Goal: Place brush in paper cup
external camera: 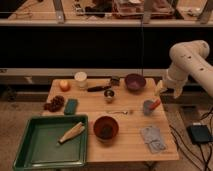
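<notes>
Brush (98, 88) lay flat on the table (125, 150), back half, not in the cup. Long axis ran roughly left-right, with the right end tilted slightly toward the far edge. The dark handle end pointed left and the other end, also dark, pointed right, toward a small dark block (115, 80).

Paper cup (80, 79) stood upright just beside the brush's left end, slightly behind it; contact between them could not be told. An orange fruit (64, 85) sat left of the cup. A small metal cup (109, 94) stood just in front of the brush's right end, with a thin spoon (120, 112) lying further forward.

Purple bowl (135, 81) sat at back right. A grey cup with an orange tool (149, 106) stood near the right edge. A brown bowl (106, 127) sat centre front, a grey cloth (152, 138) to its right. On the left side were a dark berry cluster (54, 103), a green sponge (71, 106), and a green tray (30, 150) holding a pale husk-like item (71, 132).

Gripper (168, 91) hung off the table's right edge, right of the purple bowl and well apart from the brush; the white arm (192, 62) rose above it. Nothing was seen in its grasp; it was partly open
</notes>
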